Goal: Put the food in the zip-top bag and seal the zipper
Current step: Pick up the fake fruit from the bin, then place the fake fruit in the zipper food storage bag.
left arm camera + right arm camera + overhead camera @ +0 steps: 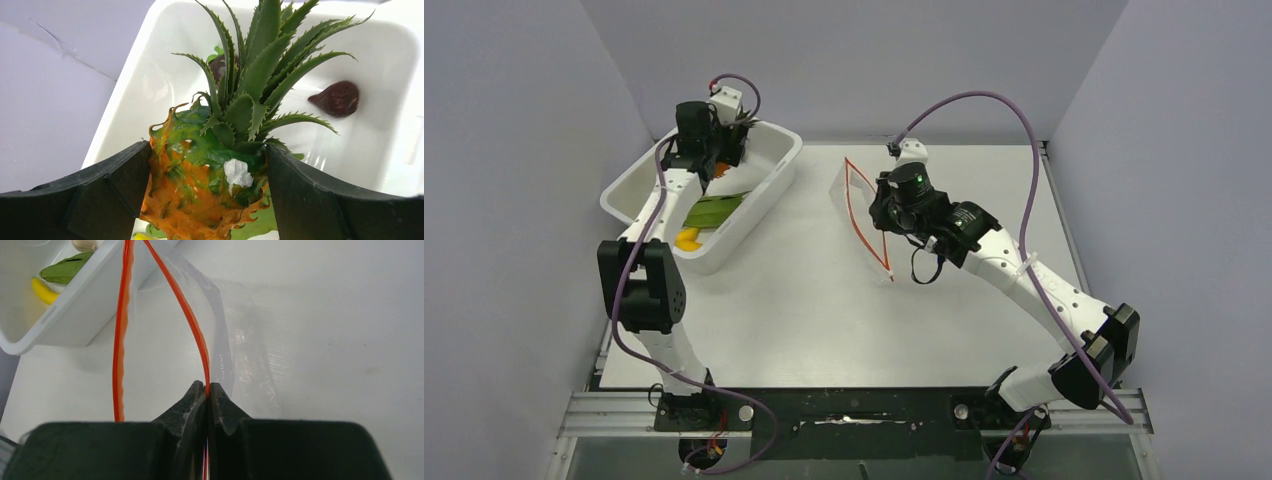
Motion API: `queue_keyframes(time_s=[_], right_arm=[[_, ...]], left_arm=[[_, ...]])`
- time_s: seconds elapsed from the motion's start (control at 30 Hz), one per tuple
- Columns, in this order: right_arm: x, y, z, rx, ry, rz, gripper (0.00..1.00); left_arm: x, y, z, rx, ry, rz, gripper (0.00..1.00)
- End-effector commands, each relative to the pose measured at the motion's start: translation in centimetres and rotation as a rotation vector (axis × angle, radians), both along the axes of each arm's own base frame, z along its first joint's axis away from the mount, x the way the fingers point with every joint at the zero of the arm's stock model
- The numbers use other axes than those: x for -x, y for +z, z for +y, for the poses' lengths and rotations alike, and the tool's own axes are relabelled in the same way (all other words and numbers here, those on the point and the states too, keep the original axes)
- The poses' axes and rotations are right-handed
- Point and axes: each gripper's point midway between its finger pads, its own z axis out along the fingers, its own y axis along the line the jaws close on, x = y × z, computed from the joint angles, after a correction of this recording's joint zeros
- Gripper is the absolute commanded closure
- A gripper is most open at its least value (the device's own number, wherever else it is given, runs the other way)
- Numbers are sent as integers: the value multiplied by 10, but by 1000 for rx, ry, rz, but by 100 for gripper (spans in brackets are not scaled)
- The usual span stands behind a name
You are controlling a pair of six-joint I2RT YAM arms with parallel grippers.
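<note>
In the left wrist view, my left gripper (207, 152) is shut on the orange pineapple (195, 200); both black fingers press its sides and its green crown (260, 65) points away over the white tub. From above, that gripper (714, 165) hangs over the tub's far end. A yellow banana (687, 240) and green leafy pieces (714, 208) lie in the tub. The clear zip-top bag (861, 195) stands with its mouth open mid-table. My right gripper (207, 386) is shut on one lip of the red zipper (192, 325); the other lip (120, 330) bows away to the left.
The large white tub (769, 185) sits at the back left, angled toward the bag. Two dark brown pieces (337, 97) lie on its floor. The right wrist view shows the tub's corner (75, 315) close to the bag's mouth, with the banana (42, 290) inside.
</note>
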Motion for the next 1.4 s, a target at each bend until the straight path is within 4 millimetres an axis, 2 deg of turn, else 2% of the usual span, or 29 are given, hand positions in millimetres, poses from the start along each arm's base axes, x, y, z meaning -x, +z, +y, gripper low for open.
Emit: queue_keyframes(time_s=[0.0, 0.13, 0.23, 0.37, 0.63, 0.77, 1.0, 1.17, 1.37], right_arm=[[-12, 20, 17, -112, 9, -43, 100], [-19, 15, 24, -129, 2, -28, 100], [-22, 13, 31, -148, 11, -16, 100], [-26, 15, 42, -196, 33, -7, 100], [-35, 13, 57, -249, 28, 46, 100], [-40, 12, 68, -281, 43, 68, 100], [-47, 8, 82, -316, 51, 98, 100], [-48, 6, 90, -329, 55, 107, 100], [-46, 11, 96, -352, 64, 97, 100]], left_arm=[[4, 71, -20, 184, -33, -195, 63], [20, 88, -34, 287, -71, -229, 63], [40, 109, -39, 379, -75, -289, 64], [65, 125, -48, 506, -122, -322, 64], [132, 168, -87, 711, -346, -402, 64], [169, 185, -114, 863, -514, -432, 64], [218, 214, -140, 1124, -695, -456, 64], [242, 229, -163, 1268, -818, -449, 65], [246, 225, -176, 1346, -842, -432, 66]])
